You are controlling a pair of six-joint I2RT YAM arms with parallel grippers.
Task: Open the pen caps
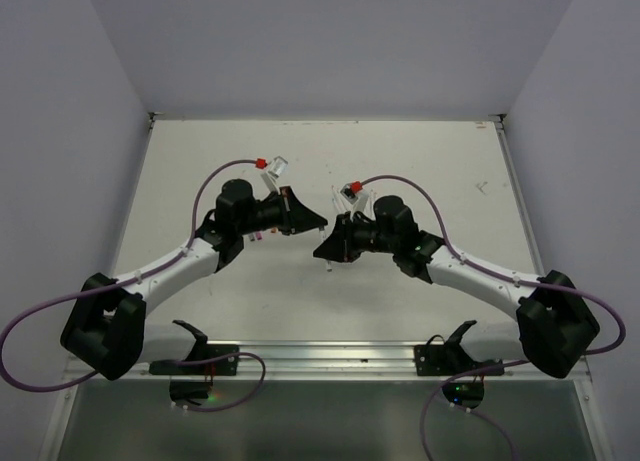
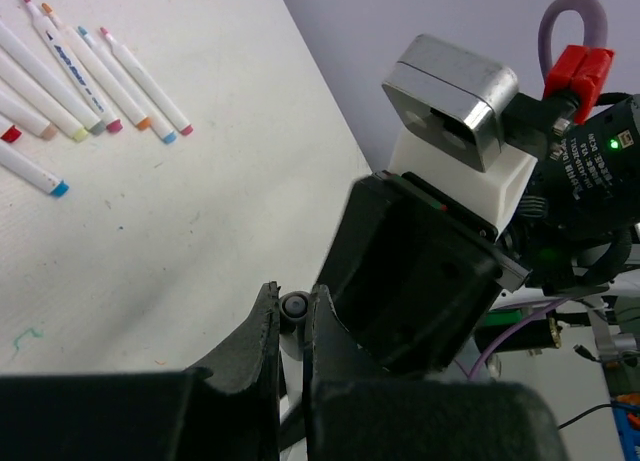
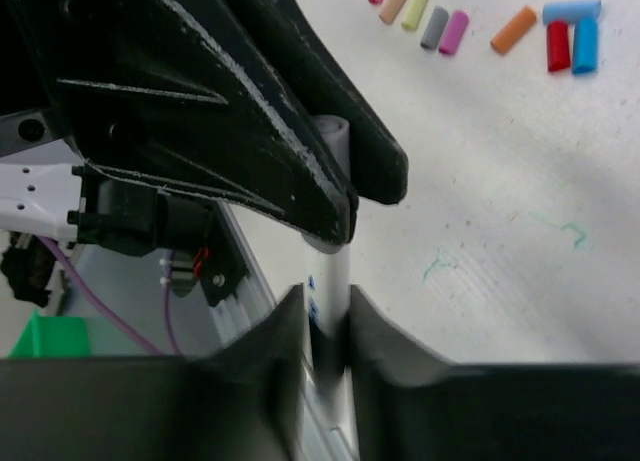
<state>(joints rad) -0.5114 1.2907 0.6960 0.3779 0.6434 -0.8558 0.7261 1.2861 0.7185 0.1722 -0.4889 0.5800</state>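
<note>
One white pen (image 3: 338, 271) hangs between my two grippers above the middle of the table. My left gripper (image 2: 292, 293) is shut on its grey cap (image 2: 294, 311), which shows as a round grey end between the jaws. In the right wrist view the left gripper's black fingers (image 3: 250, 131) pinch that grey end from above. My right gripper (image 3: 327, 306) is shut on the white barrel just below them. Seen from above, the left gripper (image 1: 318, 224) and right gripper (image 1: 322, 249) nearly touch. Several loose pen caps (image 3: 434, 26) lie in a row on the table.
Several other white pens (image 2: 110, 76) with coloured ends lie side by side on the table behind my right gripper. Orange, light blue, red and blue caps (image 3: 560, 36) sit right of the row. The right arm's wrist camera (image 2: 450, 101) looms close over my left gripper.
</note>
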